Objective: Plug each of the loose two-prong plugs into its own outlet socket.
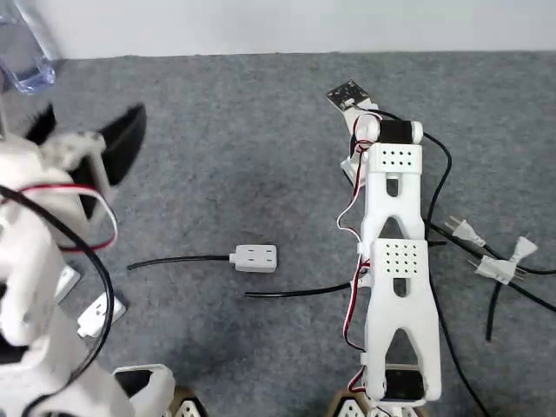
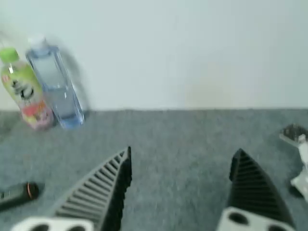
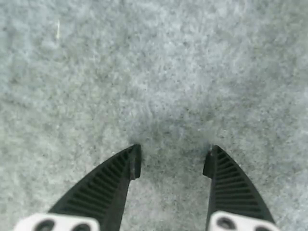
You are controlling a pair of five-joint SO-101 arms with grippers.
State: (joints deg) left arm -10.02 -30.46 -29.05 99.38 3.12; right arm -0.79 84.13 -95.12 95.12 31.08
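High view shows the outlet socket (image 1: 254,258) lying at the middle, with the far plug (image 1: 465,231) and the near plug (image 1: 504,265) at the right, well apart from it. Both the left gripper (image 2: 180,161) and the right gripper (image 3: 172,159) stand spread and empty, I think ready for grasping 1 plug

Left gripper (image 2: 183,151) sits high over grey carpet (image 2: 183,127), its black ribbed fingers (image 2: 103,185) spread wide with bare carpet between them. Green-capped bottle (image 2: 24,94) and clear bluish bottle (image 2: 55,84) stand touching, upright against the pale wall (image 2: 168,48). A dark stick-like object (image 2: 17,191) lies on the carpet nearer the camera than the bottles.
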